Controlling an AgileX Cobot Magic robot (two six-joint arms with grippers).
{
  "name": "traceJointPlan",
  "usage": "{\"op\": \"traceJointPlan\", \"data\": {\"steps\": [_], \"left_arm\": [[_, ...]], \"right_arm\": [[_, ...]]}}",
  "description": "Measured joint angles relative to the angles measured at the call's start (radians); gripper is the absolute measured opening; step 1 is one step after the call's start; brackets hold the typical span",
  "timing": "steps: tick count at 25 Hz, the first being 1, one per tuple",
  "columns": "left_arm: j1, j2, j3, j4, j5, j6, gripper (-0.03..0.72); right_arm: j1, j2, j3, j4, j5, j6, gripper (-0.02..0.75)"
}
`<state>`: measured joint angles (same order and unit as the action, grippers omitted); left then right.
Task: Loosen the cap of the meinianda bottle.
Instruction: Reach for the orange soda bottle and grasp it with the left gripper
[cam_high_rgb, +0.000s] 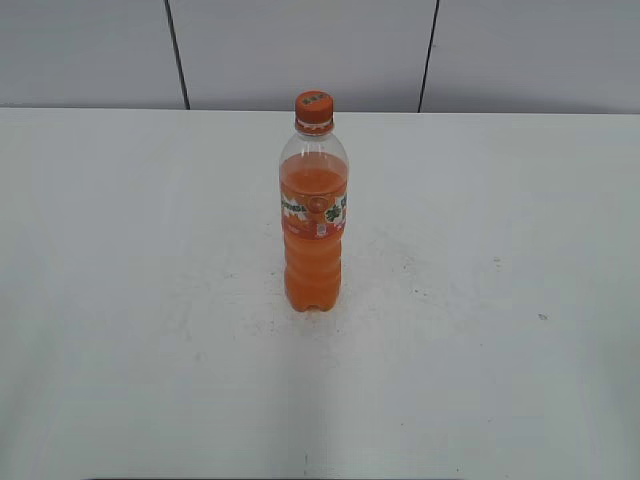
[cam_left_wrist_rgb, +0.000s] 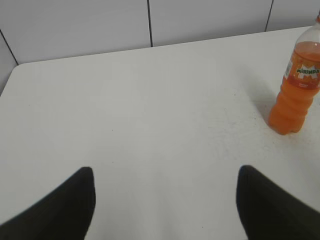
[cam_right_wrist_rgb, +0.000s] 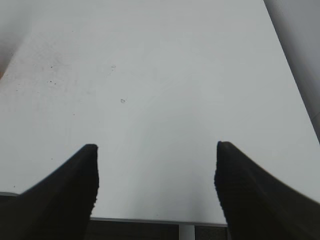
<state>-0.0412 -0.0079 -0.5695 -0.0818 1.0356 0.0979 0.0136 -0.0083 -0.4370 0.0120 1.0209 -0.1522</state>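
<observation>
**Bottle upright, both my claws wide and empty**

From the exterior view, the bottle (cam_high_rgb: 314, 225) stands upright near the middle of the white table (cam_high_rgb: 120, 300), closer to the far edge. It is clear plastic, filled with orange liquid to just below the shoulder, ribbed in its lower body. The cap (cam_high_rgb: 313, 108) sits on top, orange with small green marks, above an orange neck ring. The label band at mid-body is orange, green and white; its writing is too small to read here. Behind the table runs a pale grey panelled wall (cam_high_rgb: 300, 50) with dark seams. Neither of my arms shows in this view.

Through my left wrist, the bottle (cam_left_wrist_rgb: 297, 82) stands at the far right, its top cut off by the frame. The label reads "MIRINDA". My left claw (cam_left_wrist_rgb: 165, 205) is spread wide, holding nothing, well apart from the bottle.

Through my right wrist, my right claw (cam_right_wrist_rgb: 156, 192) is likewise wide and empty over the table's near edge. The tabletop (cam_right_wrist_rgb: 160, 75) shows faint dark specks.
</observation>
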Motion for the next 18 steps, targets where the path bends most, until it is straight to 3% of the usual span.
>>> {"op": "traceJointPlan", "data": {"steps": [10, 18], "left_arm": [[0.0, 0.016, 0.0, -0.048, -0.003, 0.0, 0.521], [0.0, 0.205, -0.041, -0.058, -0.066, 0.0, 0.519]], "right_arm": [[0.0, 0.0, 0.0, 0.0, 0.0, 0.0, 0.545], [0.0, 0.0, 0.0, 0.0, 0.0, 0.0, 0.545]]}}
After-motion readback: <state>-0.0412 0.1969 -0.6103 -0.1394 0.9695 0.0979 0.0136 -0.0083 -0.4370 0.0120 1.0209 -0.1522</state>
